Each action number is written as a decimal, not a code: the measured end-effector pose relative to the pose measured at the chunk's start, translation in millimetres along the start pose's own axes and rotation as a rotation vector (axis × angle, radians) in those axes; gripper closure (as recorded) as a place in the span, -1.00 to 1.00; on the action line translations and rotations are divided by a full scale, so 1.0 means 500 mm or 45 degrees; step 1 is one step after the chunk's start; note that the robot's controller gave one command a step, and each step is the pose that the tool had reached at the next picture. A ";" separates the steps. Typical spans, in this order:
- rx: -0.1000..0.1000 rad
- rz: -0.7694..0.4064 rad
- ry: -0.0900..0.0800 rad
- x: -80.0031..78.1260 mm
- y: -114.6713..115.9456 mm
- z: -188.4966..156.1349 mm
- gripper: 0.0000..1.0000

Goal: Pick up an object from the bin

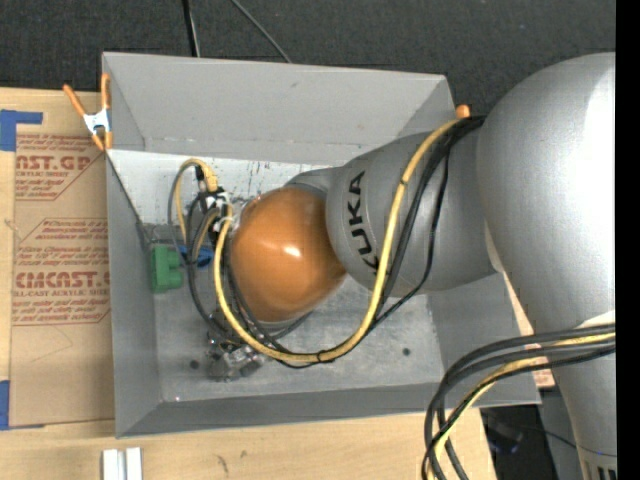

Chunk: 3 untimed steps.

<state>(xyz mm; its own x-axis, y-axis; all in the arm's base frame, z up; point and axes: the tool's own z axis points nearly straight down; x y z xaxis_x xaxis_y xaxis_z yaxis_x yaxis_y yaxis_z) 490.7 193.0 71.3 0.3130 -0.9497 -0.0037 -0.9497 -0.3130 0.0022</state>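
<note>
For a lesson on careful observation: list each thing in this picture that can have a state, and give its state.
bin: upright, open at the top, arm reaching in from the right.
end effector: lowered inside the bin at its left side, next to the green block.
green block: lying by the bin's left wall.
small dark spots: fixed in the floor near the front wall.

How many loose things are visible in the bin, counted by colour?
Green: 1, a green block by the left wall.
Blue: 1, a blue thing beside it, partly hidden.
Grey: 1, a small grey thing low in the view.
Total: 3 in sight; the arm covers much of the bin.
</note>
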 end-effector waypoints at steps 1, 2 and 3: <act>0.014 0.196 0.001 0.021 -0.057 -0.202 1.00; 0.000 0.463 -0.001 -0.031 -0.061 -0.092 1.00; 0.002 0.465 0.000 -0.029 -0.063 -0.094 -1.00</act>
<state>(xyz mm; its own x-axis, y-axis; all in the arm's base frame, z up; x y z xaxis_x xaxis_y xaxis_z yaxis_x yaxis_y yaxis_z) 516.0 216.3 118.3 -0.0464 -0.9989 -0.0032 -0.9989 0.0464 0.0015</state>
